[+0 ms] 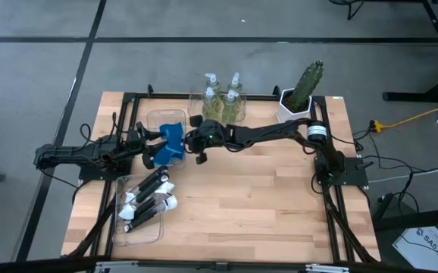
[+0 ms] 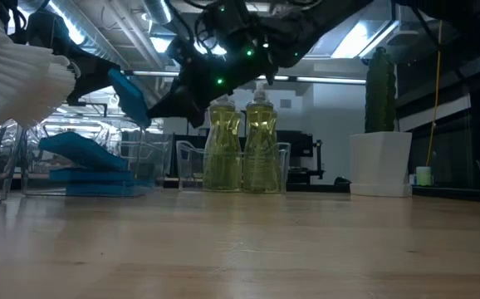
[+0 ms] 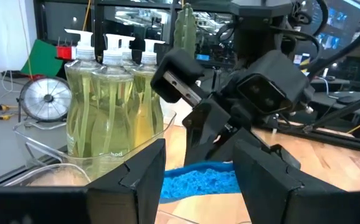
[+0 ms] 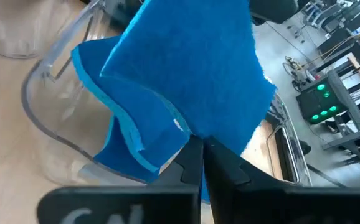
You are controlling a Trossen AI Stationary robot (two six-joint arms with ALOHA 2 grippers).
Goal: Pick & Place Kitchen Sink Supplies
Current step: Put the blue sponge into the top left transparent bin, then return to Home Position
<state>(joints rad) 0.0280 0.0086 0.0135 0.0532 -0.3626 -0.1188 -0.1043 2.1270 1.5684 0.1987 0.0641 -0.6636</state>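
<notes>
**Two claws crowd one sponge above the bin**

We see the right claw (image 1: 191, 141) reaching across from the right edge of the surface (image 1: 264, 205) toward its far-left part, its fingers pressed together on a blue sponge (image 4: 192, 74), pinching it by one edge so that it hangs lifted over the clear sponge bin (image 1: 161, 120). More blue sponges (image 2: 82, 162) lie in that bin. The left claw (image 1: 152, 144) sits just beside it, its fingers spread with blue sponge material between them in its wrist view; we cannot tell whether it touches anything.

The risks, as we judge them:

- The edge pinch is thin. A quick swing could let the sponge slip and fall outside the bin.
- The two claws are very close, so either arm moving without the other giving way could knock them together.
- The soap bottles (image 1: 223, 102) stand in their own bin near the far edge, just beyond the right arm; a sideways sweep could tip them.

The dish brushes (image 1: 149, 199) lie in a bin near the front-left corner, right next to this.
</notes>
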